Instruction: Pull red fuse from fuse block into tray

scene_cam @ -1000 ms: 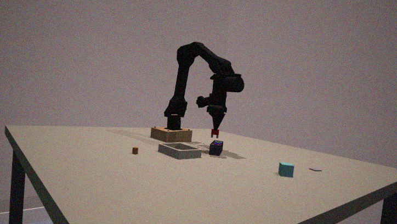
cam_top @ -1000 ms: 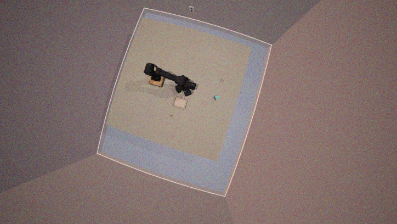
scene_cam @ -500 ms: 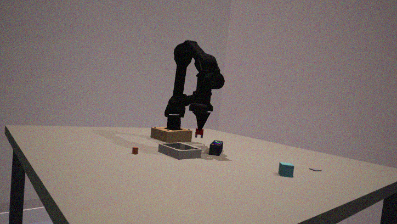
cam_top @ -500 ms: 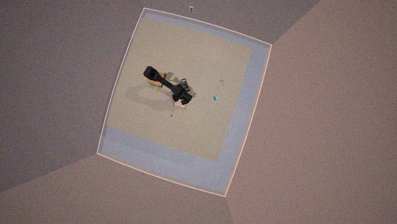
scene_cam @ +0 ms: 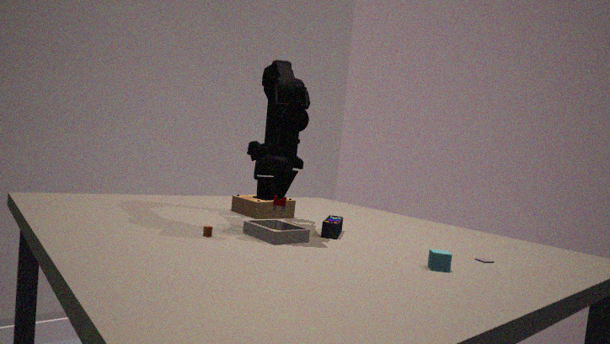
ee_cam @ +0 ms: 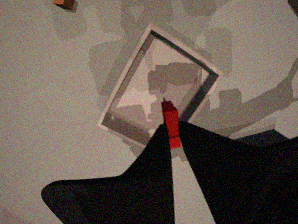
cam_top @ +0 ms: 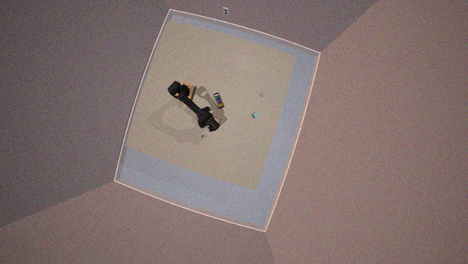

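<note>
My gripper (scene_cam: 279,197) (ee_cam: 172,128) (cam_top: 213,125) is shut on the red fuse (scene_cam: 279,201) (ee_cam: 172,123) and holds it upright in the air above the grey open tray (scene_cam: 273,236) (ee_cam: 125,127). In the wrist view the fuse's lower end hangs over the tray's near right part, clear of its floor. The black fuse block (scene_cam: 332,227) (cam_top: 222,106) with several coloured fuses stands just right of the tray, apart from the gripper. In the top view the arm covers most of the tray.
A small orange cube (scene_cam: 207,231) (cam_top: 202,136) lies left of the tray. A teal cube (scene_cam: 439,260) (cam_top: 255,114) and a flat dark piece (scene_cam: 484,260) lie far right. The arm's wooden base (scene_cam: 262,206) stands behind the tray.
</note>
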Available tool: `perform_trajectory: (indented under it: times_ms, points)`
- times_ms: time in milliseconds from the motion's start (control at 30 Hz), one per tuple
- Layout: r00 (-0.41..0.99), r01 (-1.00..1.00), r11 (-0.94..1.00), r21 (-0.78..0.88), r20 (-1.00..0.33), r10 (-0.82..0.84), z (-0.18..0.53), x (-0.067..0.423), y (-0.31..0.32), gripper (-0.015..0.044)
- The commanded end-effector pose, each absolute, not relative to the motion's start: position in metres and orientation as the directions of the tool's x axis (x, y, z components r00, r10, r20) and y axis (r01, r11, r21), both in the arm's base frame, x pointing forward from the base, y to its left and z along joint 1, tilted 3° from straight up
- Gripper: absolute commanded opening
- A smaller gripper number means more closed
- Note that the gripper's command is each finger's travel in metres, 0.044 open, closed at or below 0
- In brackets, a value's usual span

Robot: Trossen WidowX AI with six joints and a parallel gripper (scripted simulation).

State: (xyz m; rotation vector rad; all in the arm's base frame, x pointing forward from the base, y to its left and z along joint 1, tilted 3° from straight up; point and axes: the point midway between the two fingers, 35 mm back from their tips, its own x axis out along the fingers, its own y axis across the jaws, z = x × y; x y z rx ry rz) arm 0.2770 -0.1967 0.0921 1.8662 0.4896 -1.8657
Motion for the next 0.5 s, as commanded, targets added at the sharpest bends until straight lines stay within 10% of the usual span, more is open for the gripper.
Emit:
perform_trajectory:
  times_ms: [0,467]
  points:
    - [0.022,0.553,-0.830,0.069,-0.997,-0.068,0.092,0.276,-0.200,0.0000]
    - [0.022,0.553,-0.830,0.069,-0.997,-0.068,0.070,0.277,-0.202,0.0000]
